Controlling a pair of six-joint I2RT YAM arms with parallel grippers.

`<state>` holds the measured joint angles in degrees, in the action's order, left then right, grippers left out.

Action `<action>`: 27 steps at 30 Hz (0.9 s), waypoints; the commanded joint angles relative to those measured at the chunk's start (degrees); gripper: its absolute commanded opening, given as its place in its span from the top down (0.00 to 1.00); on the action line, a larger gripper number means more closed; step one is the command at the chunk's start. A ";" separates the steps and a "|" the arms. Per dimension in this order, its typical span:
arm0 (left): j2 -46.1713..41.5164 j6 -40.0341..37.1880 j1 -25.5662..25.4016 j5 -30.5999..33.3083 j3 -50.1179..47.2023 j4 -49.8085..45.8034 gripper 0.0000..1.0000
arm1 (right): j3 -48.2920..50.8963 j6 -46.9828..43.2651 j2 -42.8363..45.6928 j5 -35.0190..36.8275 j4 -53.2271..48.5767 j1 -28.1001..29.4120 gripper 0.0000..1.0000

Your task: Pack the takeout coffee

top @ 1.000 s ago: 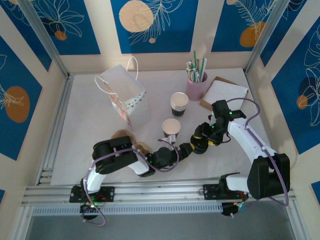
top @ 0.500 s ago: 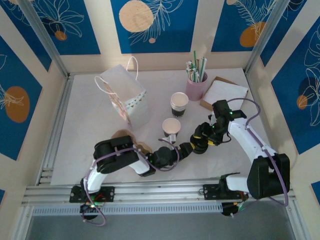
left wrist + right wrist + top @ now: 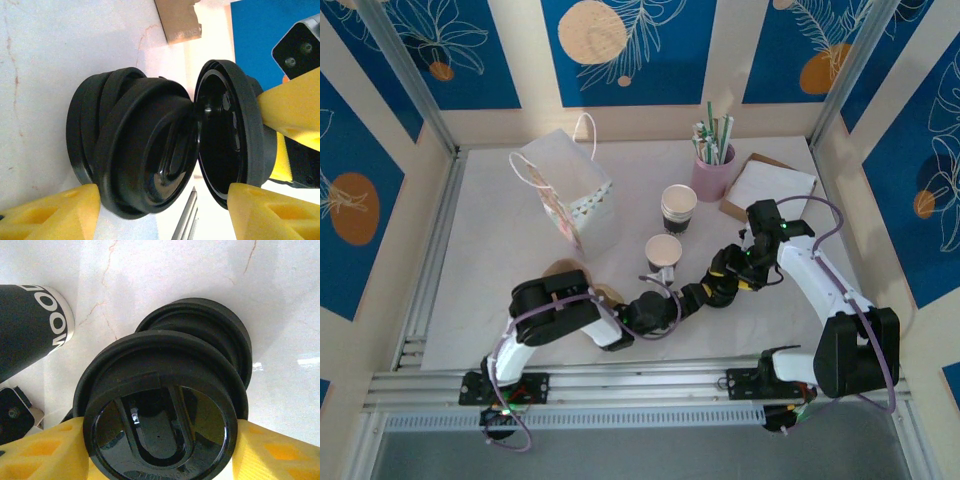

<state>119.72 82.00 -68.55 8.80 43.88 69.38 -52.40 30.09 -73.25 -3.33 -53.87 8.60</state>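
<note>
1. Presently the right gripper (image 3: 157, 440) is clamped on one black lid (image 3: 160, 405), tilted off the lid stack (image 3: 115, 150).
2. The left gripper (image 3: 164, 200) straddles that stack; a firm grip cannot be told.
3. The coffee cup (image 3: 663, 252) stands open-topped on the table (image 3: 490, 250), just beyond both grippers.

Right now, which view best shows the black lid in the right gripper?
Right wrist: the lid faces the camera, rim and ridges plain, pinched in the right gripper. Left wrist shows it obliquely beside the lid stack. From the top external camera it is too small to make out.
</note>
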 commanded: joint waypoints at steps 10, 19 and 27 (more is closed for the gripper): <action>0.70 -0.27 0.61 -1.04 0.66 0.05 0.32 | -1.68 0.77 1.24 2.06 -1.93 0.18 0.36; -0.12 0.01 -0.04 -1.24 1.63 -0.44 0.30 | -3.92 1.08 3.29 2.28 -2.76 -1.44 0.36; -1.06 -0.97 -0.09 -1.49 2.59 -2.40 0.27 | -4.55 1.55 5.30 2.70 -2.91 -1.66 0.36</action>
<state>119.77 81.97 -68.51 7.90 45.04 67.92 -55.48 30.74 -69.30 -0.75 -55.18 7.35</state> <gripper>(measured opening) 0.729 0.638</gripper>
